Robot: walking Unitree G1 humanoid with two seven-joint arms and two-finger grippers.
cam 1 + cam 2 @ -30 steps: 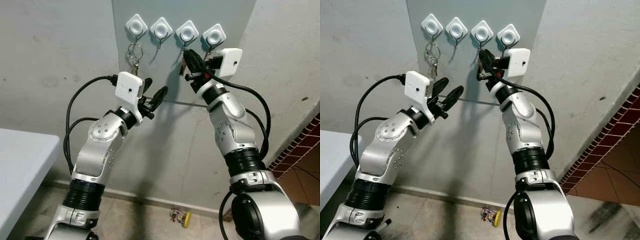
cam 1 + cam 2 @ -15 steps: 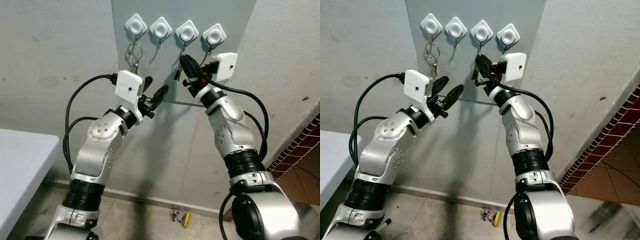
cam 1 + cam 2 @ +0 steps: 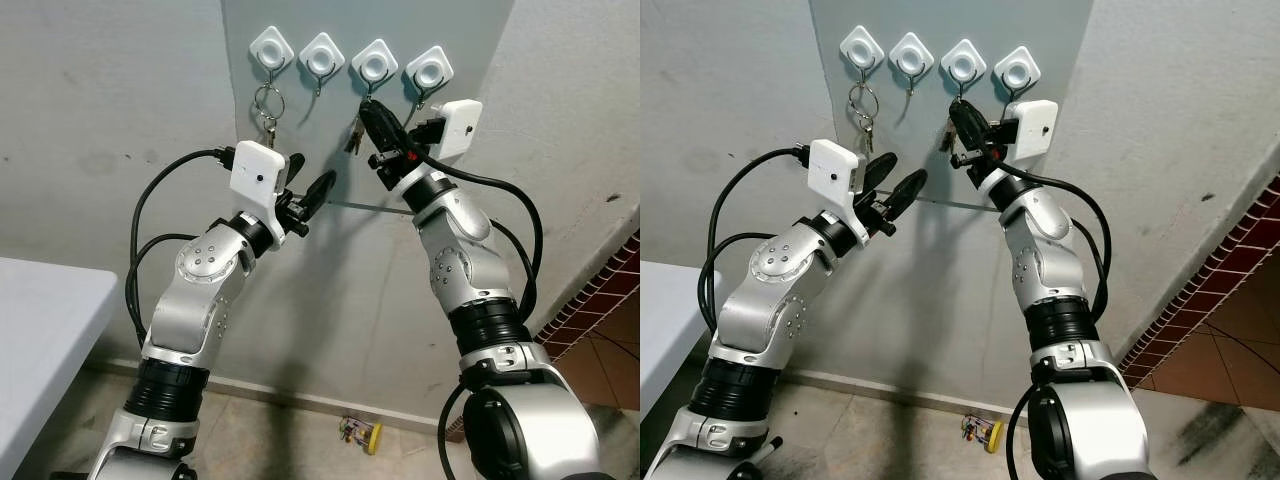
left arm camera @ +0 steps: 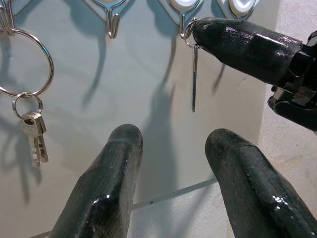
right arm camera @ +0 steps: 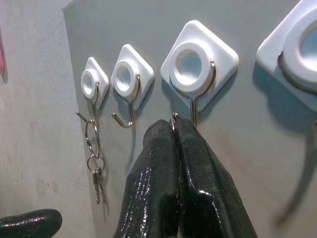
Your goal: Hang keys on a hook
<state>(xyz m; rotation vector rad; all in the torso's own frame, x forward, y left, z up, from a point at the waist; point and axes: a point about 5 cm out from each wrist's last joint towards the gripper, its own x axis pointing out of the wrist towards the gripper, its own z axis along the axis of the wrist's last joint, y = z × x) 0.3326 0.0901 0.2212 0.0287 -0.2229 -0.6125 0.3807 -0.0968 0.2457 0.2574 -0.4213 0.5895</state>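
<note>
Silver key (image 4: pixel 194 77) hanging thin and edge-on just under third hook (image 5: pixel 194 96), top pinched between pressed-together fingers (image 5: pixel 171 163) of right gripper (image 3: pixel 366 110). Left gripper (image 3: pixel 310 192) nearby below, fingers apart, holding nothing. Another key ring (image 3: pixel 267 102) dangling from first hook (image 3: pixel 271 52).

Both arms were silver with ribbed black joints and small screws. A white camera box (image 3: pixel 257 176) sat on each wrist, trailing black cables (image 3: pixel 150 215). The fingers (image 4: pixel 99 198) were glossy black.
</note>
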